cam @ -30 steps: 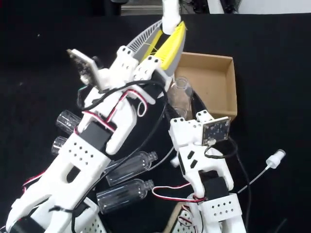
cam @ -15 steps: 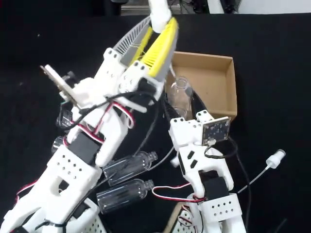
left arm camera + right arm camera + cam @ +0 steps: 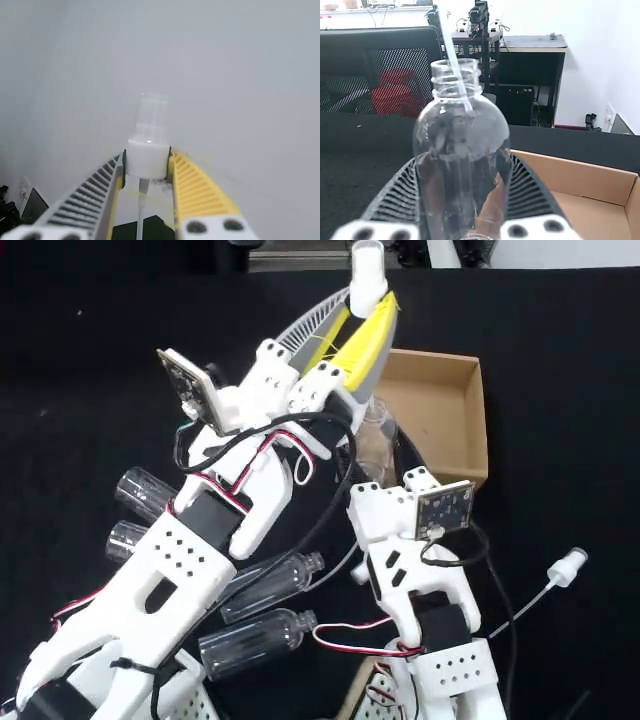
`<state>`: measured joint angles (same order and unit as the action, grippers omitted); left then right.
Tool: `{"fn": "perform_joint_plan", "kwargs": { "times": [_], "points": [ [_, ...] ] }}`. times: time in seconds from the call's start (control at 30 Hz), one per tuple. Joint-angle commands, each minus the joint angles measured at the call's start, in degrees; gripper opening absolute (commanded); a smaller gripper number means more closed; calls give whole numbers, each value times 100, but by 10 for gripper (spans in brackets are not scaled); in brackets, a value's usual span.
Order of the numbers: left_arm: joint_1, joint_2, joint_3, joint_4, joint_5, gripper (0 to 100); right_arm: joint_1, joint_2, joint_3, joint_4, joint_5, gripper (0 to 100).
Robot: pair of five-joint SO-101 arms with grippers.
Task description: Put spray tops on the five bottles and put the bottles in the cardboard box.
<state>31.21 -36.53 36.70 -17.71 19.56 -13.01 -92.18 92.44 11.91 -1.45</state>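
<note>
— What is the left gripper (image 3: 146,167) doing?
— Clamping the spray top (image 3: 148,147) and swinging back above the bottle (image 3: 461,130). The dip tube (image 3: 451,50) is entering its neck, so the capping looks to be lining up.
— And the bottle?
— The right gripper (image 3: 462,160) is squeezing it upright at the edge of the cardboard box (image 3: 470,410).

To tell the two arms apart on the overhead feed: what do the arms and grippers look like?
The left arm and right arm are blocky white plastic with perforated panels, black motors, red and black cables and a small wrist circuit board. The left gripper has one yellow and one grey ribbed finger; the right gripper has two dark ribbed fingers.
</note>
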Motion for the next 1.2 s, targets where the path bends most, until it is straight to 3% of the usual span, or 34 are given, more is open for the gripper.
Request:
{"fn": "perform_joint_plan", "kwargs": {
  "times": [0.0,0.23,0.43,0.63,0.7,0.87,1.03,1.17],
  "points": [
    [-48,26,-338,53,35,66,-35,-171,-57,-202,0,11],
    [180,-18,-796,2391,35,70,-44,-171,-110,-237,0,11],
    [40,35,-488,2514,35,101,-35,-171,-84,-211,-9,11],
    [13,-35,-312,2549,62,407,-35,-171,-66,-202,0,11],
    [-101,-35,-303,2558,62,459,-35,-171,-66,-202,0,11],
    [-242,-466,-286,2690,70,463,-35,-163,-66,-202,0,11],
    [-286,-1547,-268,3499,70,463,-18,-136,-66,-202,9,11],
    [-831,-2382,4,4220,79,463,404,-119,-101,-158,9,11]
  ]
}}
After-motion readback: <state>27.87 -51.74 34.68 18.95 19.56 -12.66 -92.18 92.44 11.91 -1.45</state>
